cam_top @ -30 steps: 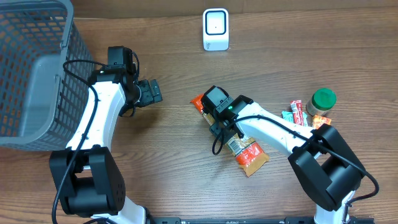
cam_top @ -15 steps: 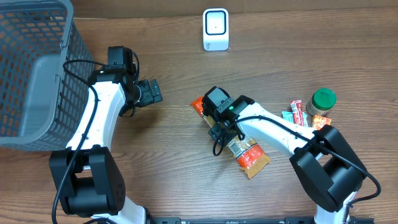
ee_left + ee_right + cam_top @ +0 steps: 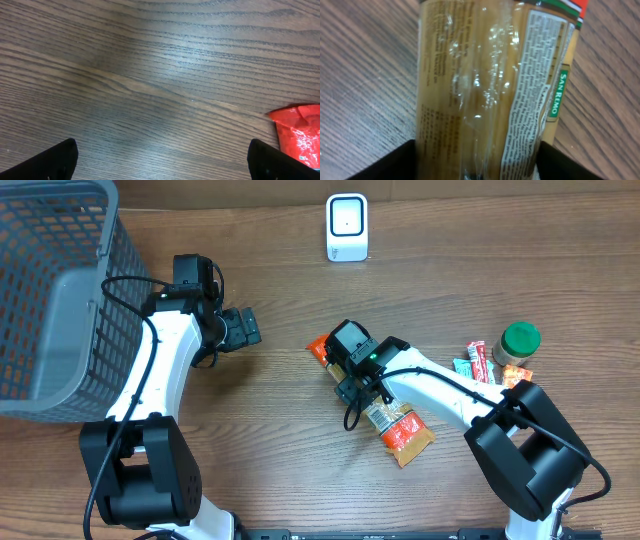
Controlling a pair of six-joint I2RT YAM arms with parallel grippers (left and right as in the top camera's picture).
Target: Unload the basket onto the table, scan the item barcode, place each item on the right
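The gray mesh basket (image 3: 50, 280) stands at the table's (image 3: 280, 470) far left corner, and only its own gray floor and wire walls show inside. On the right side of the table stands a jar with a green lid (image 3: 520, 340). What it holds cannot be read from above. A few small snack bars (image 3: 478, 360) lie just beside it. The white barcode scanner (image 3: 347, 227) sits upright at the far edge, well apart from everything else.

The pasta packet (image 3: 402, 427) lies flat near the middle of the table, running diagonally, with an orange-red end at each tip. Its printed back, carrying the brand name San Remo, faces the right wrist camera. The right gripper (image 3: 477, 167) is down over the packet's upper half, one of the two fingers (image 3: 385, 162) on each long side. The jaws stand fairly wide, and the packet fills the whole gap between them. Its edges meet the inner faces of both fingers, so the jaws appear to be clamped on it, though the close view does not make the contact certain.

The left gripper (image 3: 160, 160) hangs over bare wood between the basket and the packet, its jaws fully apart. The packet's red tip shows at the right edge of the left wrist view, apart from that gripper.
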